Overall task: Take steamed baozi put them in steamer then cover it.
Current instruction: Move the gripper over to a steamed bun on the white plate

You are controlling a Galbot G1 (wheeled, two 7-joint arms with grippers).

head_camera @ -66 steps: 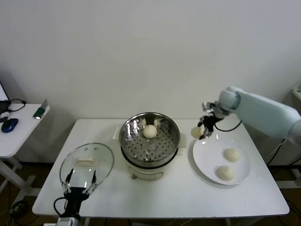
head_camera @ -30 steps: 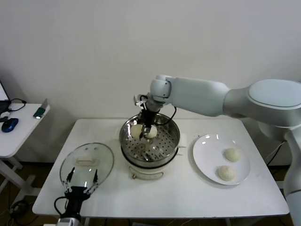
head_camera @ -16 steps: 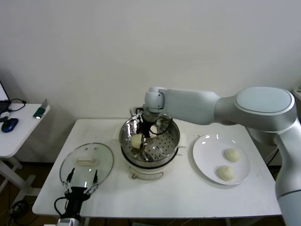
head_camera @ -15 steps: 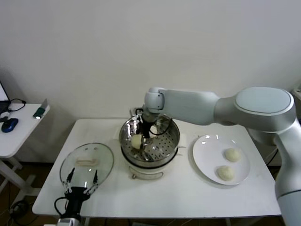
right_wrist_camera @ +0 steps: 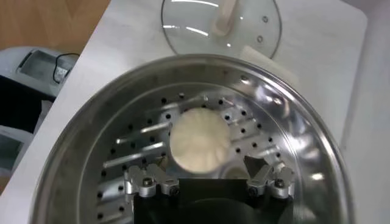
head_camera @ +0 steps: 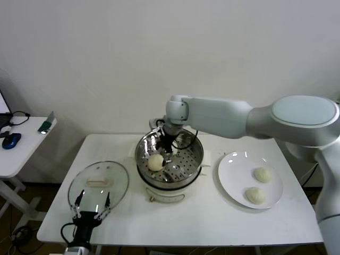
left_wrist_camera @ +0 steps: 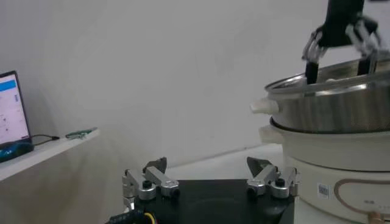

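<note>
Two steamed baozi (head_camera: 259, 185) wait on the plate (head_camera: 231, 178), at four o'clock from the right claw (head_camera: 163, 147), open over the steamer (head_camera: 192, 164); left claw (head_camera: 91, 203) idles open, farther.

Cream-white baozi (head_camera: 155, 162) on the shiny silver perforated tray of the stainless-steel steamer (head_camera: 194, 161), rows of dark round holes, white base with a thin tan outline mark; two more cream-white baozi (head_camera: 262, 175) (head_camera: 255, 195) on a plain white plate (head_camera: 234, 180). Clear glass cover (head_camera: 114, 186) with silver metal rim and cream-white handle, on a white table (head_camera: 212, 220); right arm (head_camera: 228, 117) pale blue-white, its right gripper (head_camera: 163, 149) black with silver fingers. Left gripper (head_camera: 91, 205) black with silver finger links, side table (head_camera: 21, 151) white with a blue mouse (head_camera: 10, 141), wall off-white
</note>
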